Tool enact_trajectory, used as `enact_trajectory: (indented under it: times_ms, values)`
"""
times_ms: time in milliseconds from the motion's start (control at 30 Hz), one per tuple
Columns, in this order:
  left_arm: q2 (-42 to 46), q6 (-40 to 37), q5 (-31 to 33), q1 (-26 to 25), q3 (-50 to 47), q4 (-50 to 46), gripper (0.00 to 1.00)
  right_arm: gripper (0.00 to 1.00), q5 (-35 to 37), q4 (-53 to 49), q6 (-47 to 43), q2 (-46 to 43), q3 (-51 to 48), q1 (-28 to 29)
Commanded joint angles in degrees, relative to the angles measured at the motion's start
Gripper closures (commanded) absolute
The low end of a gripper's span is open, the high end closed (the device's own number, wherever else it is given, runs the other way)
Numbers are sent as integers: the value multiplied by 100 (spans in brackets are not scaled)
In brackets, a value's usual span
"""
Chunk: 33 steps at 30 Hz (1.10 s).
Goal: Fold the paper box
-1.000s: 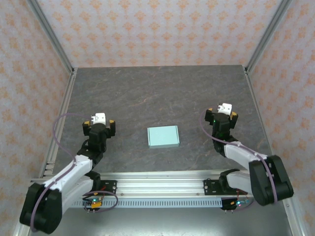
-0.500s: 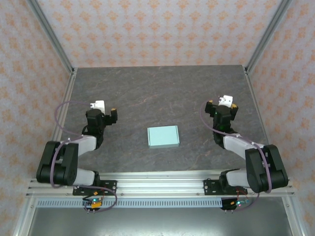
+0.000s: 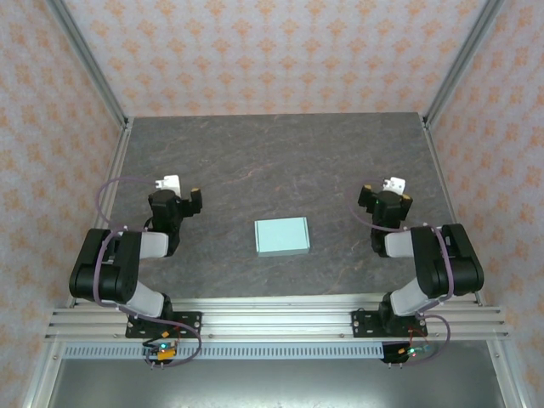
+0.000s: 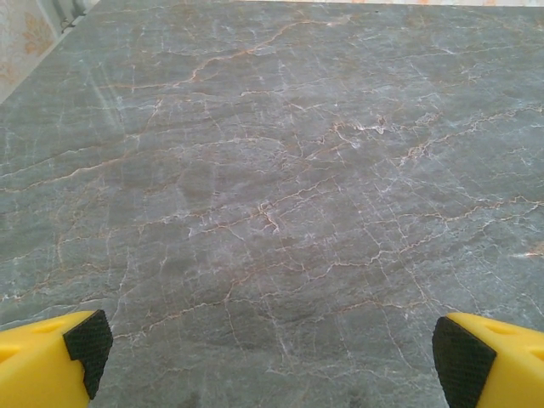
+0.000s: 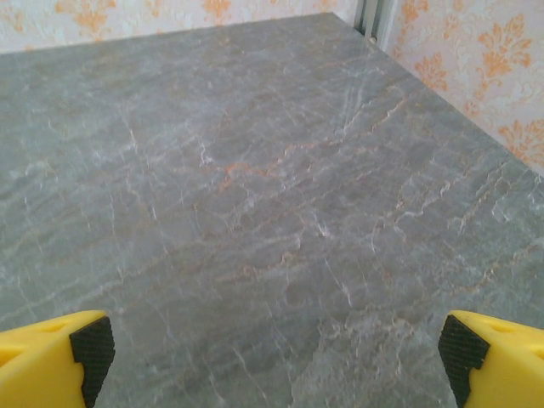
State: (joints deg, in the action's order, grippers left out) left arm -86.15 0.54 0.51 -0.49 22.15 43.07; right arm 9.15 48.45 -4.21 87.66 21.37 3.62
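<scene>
at the near edge a metal rail (image 3: pixel 272 310) runs across the table (image 3: pixel 272 153), with both arm bases bolted to it. the left arm (image 3: pixel 106 272) and the right arm (image 3: pixel 442 263) are each folded up close above their own base, at opposite sides.

a little further in, the paper box (image 3: pixel 282 236) lies flat on the table about midway between the two arms. it is a pale mint-blue rectangle with its long side running left to right, and nothing touches it.

slightly beyond it, the left gripper (image 3: pixel 177 197) sits well off to the box's left and the right gripper (image 3: pixel 387 200) well off to its right. in the left wrist view the yellow, black-padded fingers (image 4: pixel 51 361) stand wide apart at the bottom corners, nothing between them but bare grey marbled table. in the right wrist view the fingers (image 5: pixel 493 361) are spread the same way, also over bare table.

at the back and sides, wallpaper with an orange pattern (image 3: pixel 272 51) closes in the table, with metal posts (image 3: pixel 85 59) in the corners.
</scene>
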Motion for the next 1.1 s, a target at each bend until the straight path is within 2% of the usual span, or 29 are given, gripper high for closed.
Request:
enact_trajectory:
  times_ms: [0,67,1067]
  values:
    - [34,-130,464,-200,201,3,0,1,58,-427,307,-49,264,-54]
    - [37,-136,467,-206,202,-9,0,1,132,-214,312,-51,174,-54]
    - [37,-139,450,-206,211,-18,0,1,87,-292,279,-56,202,-53]
